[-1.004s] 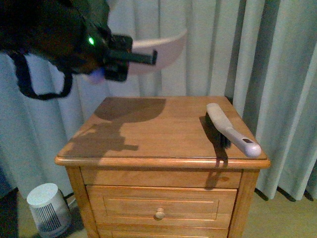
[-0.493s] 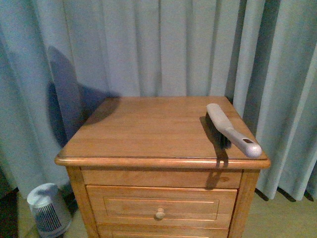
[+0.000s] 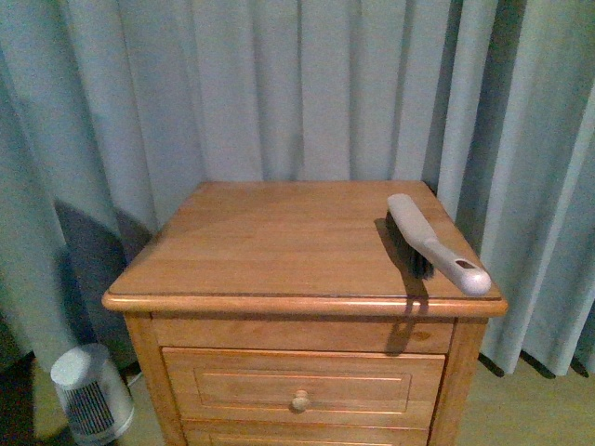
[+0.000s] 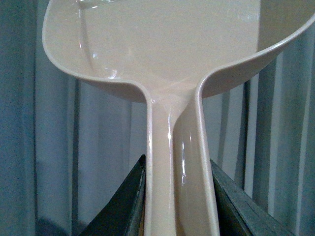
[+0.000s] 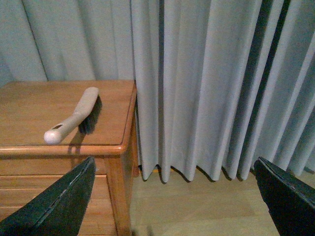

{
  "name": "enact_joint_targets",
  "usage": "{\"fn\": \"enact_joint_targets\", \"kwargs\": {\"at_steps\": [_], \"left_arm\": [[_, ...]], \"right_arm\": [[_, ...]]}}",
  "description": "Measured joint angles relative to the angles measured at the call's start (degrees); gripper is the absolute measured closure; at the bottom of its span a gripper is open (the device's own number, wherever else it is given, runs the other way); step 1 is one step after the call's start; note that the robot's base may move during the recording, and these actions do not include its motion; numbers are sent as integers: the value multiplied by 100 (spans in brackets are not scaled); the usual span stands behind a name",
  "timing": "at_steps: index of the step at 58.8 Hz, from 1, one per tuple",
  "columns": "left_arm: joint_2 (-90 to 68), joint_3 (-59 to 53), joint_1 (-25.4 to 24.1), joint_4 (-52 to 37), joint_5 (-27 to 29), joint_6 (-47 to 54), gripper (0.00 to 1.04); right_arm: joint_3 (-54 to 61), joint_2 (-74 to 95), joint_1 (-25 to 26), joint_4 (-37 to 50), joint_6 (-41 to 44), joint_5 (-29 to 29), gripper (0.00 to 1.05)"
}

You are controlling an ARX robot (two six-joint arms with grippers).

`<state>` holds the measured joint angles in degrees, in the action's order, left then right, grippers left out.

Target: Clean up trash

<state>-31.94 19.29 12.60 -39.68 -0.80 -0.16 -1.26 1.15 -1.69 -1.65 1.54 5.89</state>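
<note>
No crumpled white paper ball shows in any view. My left gripper (image 4: 178, 206) is shut on the handle of the pale pink dustpan (image 4: 162, 44), whose scoop fills the left wrist view against the curtain. Neither arm shows in the front view. My right gripper (image 5: 177, 196) is open and empty, held over the floor beside the wooden nightstand (image 5: 59, 150). A grey hand brush (image 3: 429, 243) with dark bristles lies on the right part of the nightstand top (image 3: 279, 237); it also shows in the right wrist view (image 5: 74, 118).
Pale grey-blue curtains (image 3: 307, 84) hang behind and on both sides of the nightstand. A small white round appliance (image 3: 91, 392) stands on the floor at its left. A drawer with a knob (image 3: 299, 400) faces me. Bare floor (image 5: 197, 206) lies right of the nightstand.
My left arm with the dustpan has left the front view, where it was held high at the left a second ago. Its shadow on the curtain has dropped lower left.
</note>
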Motion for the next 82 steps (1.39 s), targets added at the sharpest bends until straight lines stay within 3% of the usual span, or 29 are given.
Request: {"fn": "enact_joint_targets", "kwargs": {"at_steps": [4, 7, 10, 20, 26, 55, 82], "left_arm": [[11, -2, -2, 0, -4, -26, 76], [17, -2, -4, 0, -15, -37, 76], [17, -2, -2, 0, -39, -42, 76], [17, -2, -4, 0, -31, -59, 76], [17, -2, -4, 0, -31, -61, 76], [17, -2, -4, 0, -28, -63, 76], [17, -2, -4, 0, -28, -66, 76]], "right_arm": [[-136, 433, -566, -258, 310, 1515, 7], [-168, 745, -761, -243, 424, 2096, 7], [-254, 1062, -826, -164, 426, 2216, 7], [-1255, 2806, -920, 603, 186, 1823, 7], [-2205, 4015, -970, 603, -63, 1609, 7], [-6636, 9027, -1919, -1572, -1812, 835, 7], [-7547, 10581, -2253, -1856, -2726, 619, 7]]}}
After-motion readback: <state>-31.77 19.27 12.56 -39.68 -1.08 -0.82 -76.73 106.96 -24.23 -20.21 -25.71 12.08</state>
